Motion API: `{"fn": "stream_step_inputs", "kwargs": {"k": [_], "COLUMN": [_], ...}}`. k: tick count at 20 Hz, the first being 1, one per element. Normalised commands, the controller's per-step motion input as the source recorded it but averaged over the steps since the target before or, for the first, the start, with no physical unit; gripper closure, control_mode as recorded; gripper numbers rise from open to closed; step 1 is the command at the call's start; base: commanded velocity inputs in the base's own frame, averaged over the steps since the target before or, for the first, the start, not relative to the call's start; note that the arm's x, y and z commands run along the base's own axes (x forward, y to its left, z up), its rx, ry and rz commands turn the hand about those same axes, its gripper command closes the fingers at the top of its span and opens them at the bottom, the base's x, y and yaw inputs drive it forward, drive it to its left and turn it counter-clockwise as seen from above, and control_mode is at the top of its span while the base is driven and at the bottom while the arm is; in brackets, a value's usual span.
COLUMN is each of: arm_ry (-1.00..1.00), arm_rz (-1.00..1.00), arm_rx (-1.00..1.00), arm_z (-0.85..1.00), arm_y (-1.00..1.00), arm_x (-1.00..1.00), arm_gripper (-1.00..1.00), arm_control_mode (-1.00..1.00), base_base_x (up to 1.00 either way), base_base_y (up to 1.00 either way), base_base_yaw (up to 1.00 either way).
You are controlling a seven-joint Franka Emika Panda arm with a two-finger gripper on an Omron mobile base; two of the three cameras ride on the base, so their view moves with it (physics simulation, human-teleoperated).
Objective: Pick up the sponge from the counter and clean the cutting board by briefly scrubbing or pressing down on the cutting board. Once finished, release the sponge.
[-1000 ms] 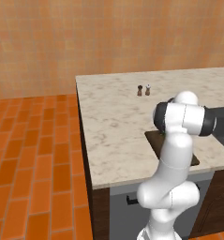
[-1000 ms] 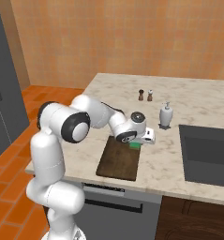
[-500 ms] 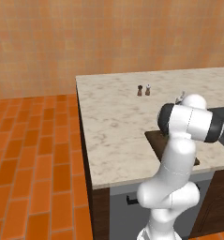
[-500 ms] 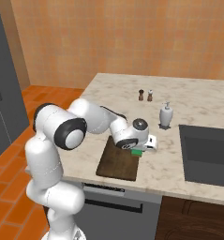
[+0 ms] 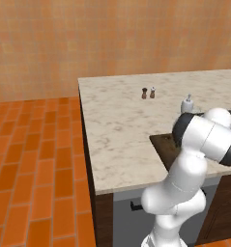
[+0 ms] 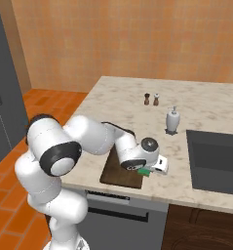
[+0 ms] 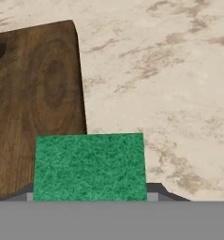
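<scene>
Jaws [image 6: 148,171] clamped on the sponge [image 7: 89,166]. Low over the cutting board's [image 7: 33,98] edge, sponge half over bare counter [image 7: 165,84]

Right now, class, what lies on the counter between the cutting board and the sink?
In the right base view, the gripper with the green sponge sits just off the cutting board; beyond it, bare counter runs to the sink.
</scene>
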Motion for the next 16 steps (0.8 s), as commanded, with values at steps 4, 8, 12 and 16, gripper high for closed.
{"fn": "stream_step_inputs", "kwargs": {"k": [4, 8, 12, 16], "arm_ry": [0.0, 0.0, 0.0, 0.05], "arm_rz": [-0.1, -0.06, -0.04, 0.0], "arm_rx": [0.01, 0.0, 0.0, 0.0], "arm_z": [-0.03, 0.0, 0.02, 0.57], "arm_y": [-0.02, 0.0, 0.0, 0.0], "arm_x": [-0.8, -0.66, -0.49, 0.26], "arm_gripper": [1.0, 1.0, 1.0, 1.0], "arm_control_mode": [-1.0, -1.0, -1.0, -1.0], "base_base_x": [0.0, 0.0, 0.0, 0.0], "base_base_y": [0.0, 0.0, 0.0, 0.0], "base_base_yaw": [0.0, 0.0, 0.0, 0.0]}}
